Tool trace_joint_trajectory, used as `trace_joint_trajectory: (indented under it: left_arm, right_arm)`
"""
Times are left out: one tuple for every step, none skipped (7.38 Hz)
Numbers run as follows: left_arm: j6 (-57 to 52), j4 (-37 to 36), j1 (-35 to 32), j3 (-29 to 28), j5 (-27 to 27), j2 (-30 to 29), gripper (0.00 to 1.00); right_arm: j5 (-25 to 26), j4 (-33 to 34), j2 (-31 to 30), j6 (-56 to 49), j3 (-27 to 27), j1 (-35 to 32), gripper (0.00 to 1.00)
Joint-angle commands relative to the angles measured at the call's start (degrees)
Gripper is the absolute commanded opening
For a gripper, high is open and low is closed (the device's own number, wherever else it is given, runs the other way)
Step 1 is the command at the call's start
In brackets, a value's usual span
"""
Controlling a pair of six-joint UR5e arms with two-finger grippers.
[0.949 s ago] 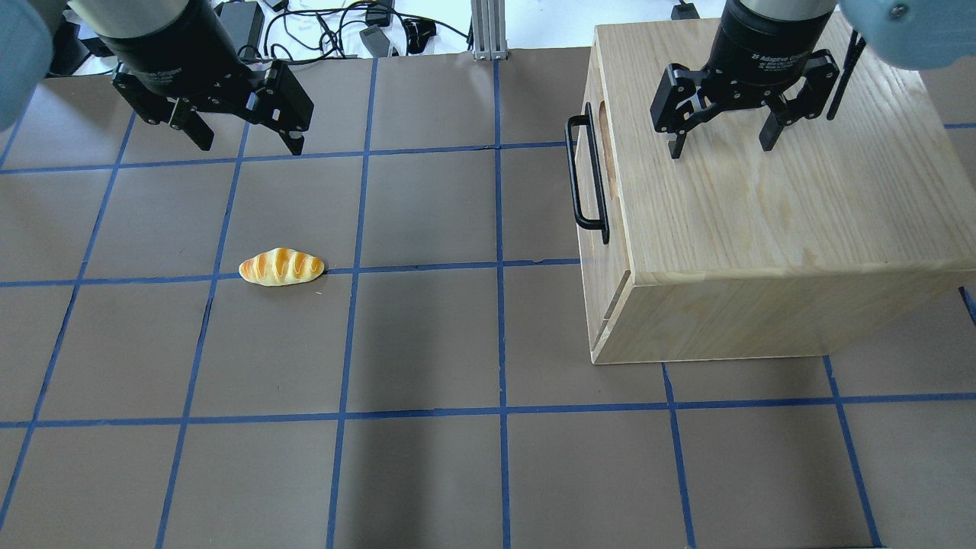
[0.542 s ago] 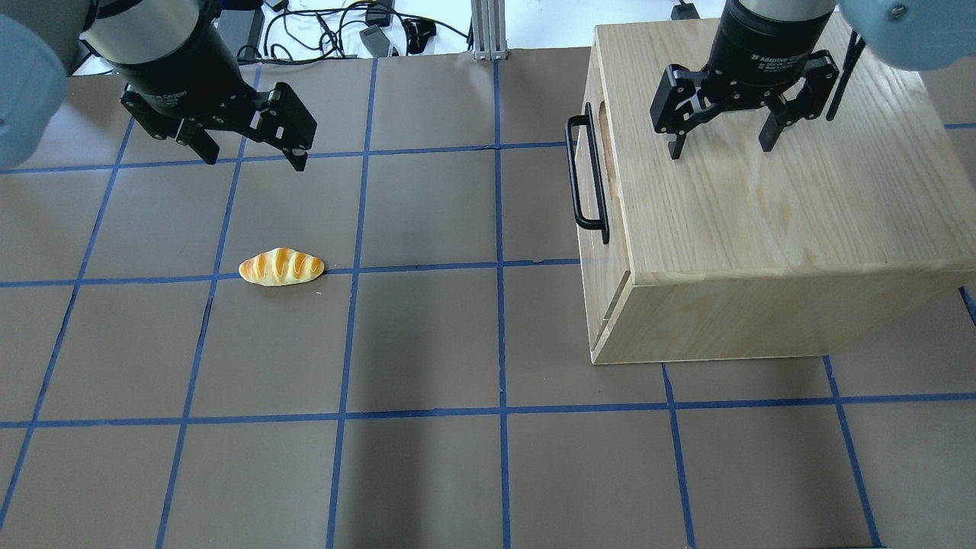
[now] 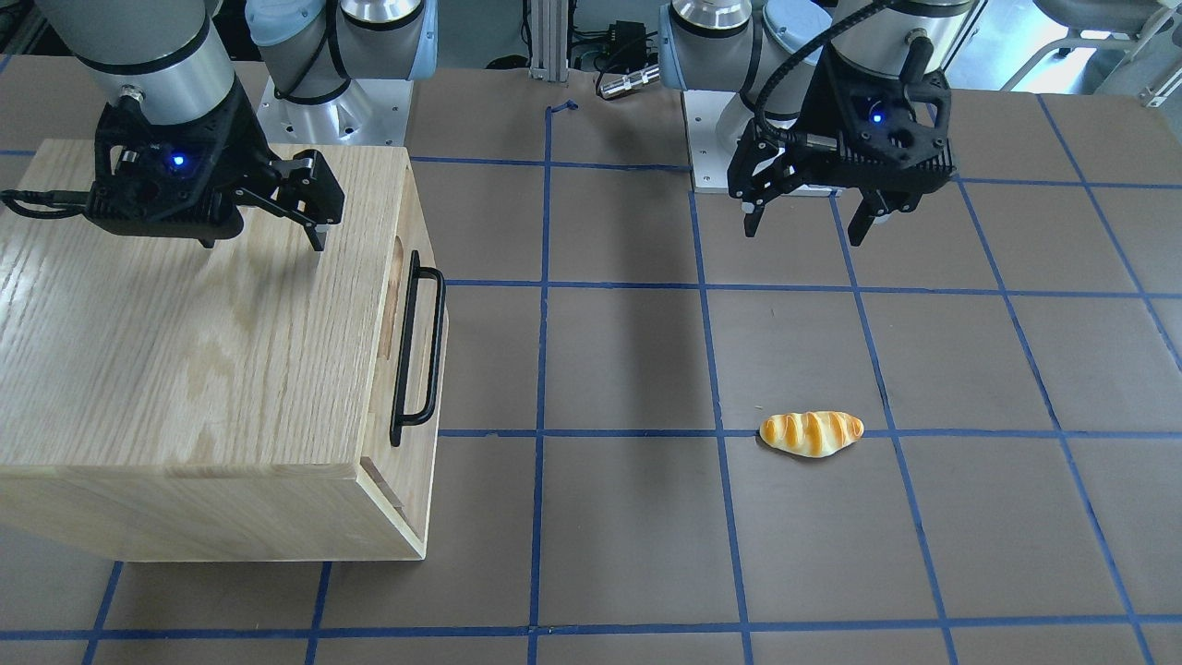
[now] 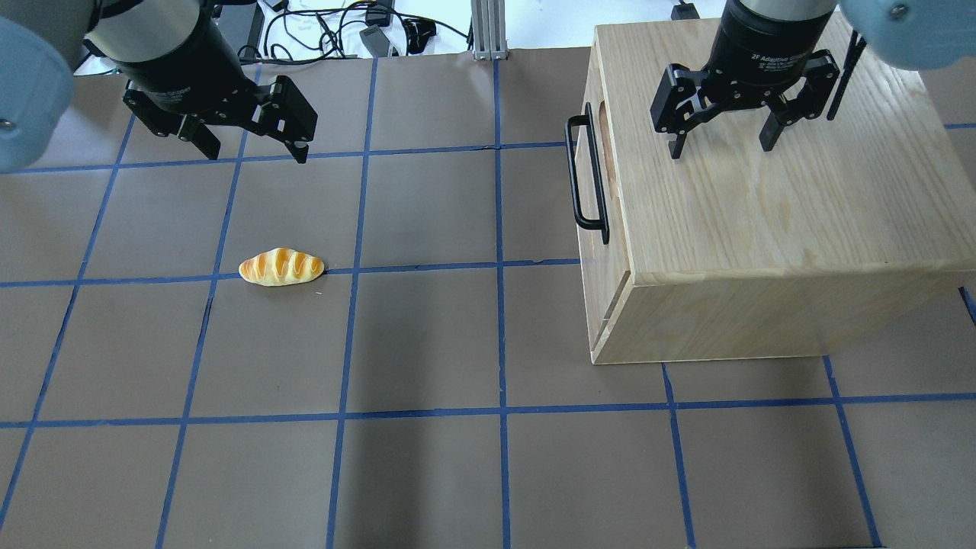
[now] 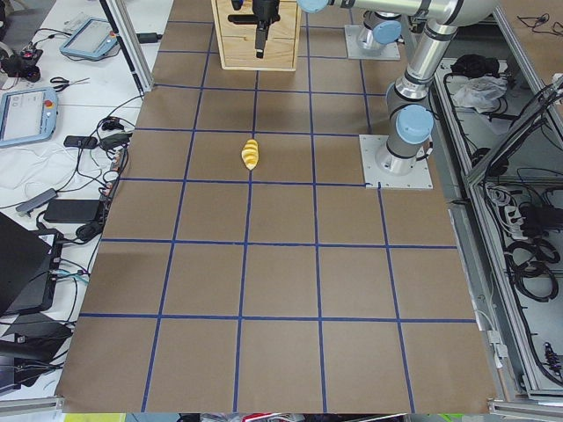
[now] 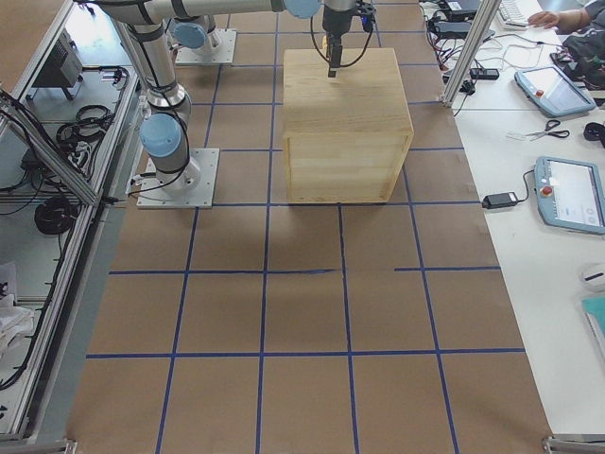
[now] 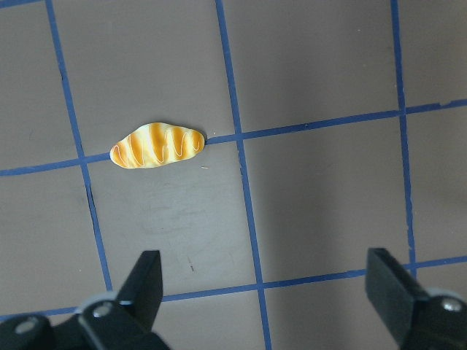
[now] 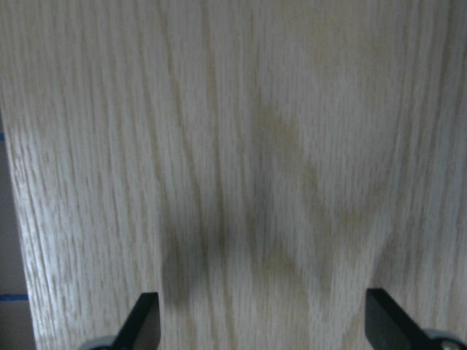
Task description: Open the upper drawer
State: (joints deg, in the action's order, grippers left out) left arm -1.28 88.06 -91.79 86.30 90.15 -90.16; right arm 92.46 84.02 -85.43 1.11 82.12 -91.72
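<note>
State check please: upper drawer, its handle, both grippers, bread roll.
upper drawer: shut, front flush with the cabinet
handle: free, no gripper on it
left gripper: open, empty, above bare table
right gripper: open, empty, over the cabinet top
bread roll: lying flat on the table, untouched

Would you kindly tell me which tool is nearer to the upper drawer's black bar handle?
Right. The right tool hovers over the cabinet top, close beside the handle; the left tool hovers over the table, well away from it.
</note>
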Motion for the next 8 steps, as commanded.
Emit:
trace_joint_trajectory:
  left_arm:
    - [8.5, -0.5, -0.2, -0.3, -1.1, -3.0, 1.00]
    - [11.6, -3.5, -0.9, -0.8, -4.1, -4.5, 1.00]
    - [17.6, -7.3, -3.1, -1.6, -10.4, -6.2, 1.00]
    - [22.2, -12.9, -5.2, -1.7, -13.7, -8.3, 1.00]
    - [28.8, -16.7, -8.7, -1.7, -16.6, -10.5, 1.00]
    - [33.2, -22.2, -12.1, -1.7, -16.8, -12.6, 1.00]
    - [35.8, -23.3, -13.9, -1.7, -16.8, -14.5, 1.00]
    - [36.3, -24.2, -15.4, -1.7, -18.1, -15.8, 1.00]
  right_arm:
    - [0.0, 0.0, 0.0, 0.0, 0.0, 0.0, 1.00]
    - [0.0, 0.0, 0.0, 0.0, 0.0, 0.0, 1.00]
    - [0.0, 0.0, 0.0, -0.1, 0.0, 0.0, 1.00]
    - [0.0, 0.0, 0.0, -0.1, 0.0, 0.0, 1.00]
    - [0.0, 0.0, 0.0, 0.0, 0.1, 0.0, 1.00]
    - [0.0, 0.0, 0.0, 0.0, 0.1, 0.0, 1.00]
    - [0.0, 0.0, 0.0, 0.0, 0.1, 0.0, 1.00]
    - [0.0, 0.0, 0.0, 0.0, 0.0, 0.0, 1.00]
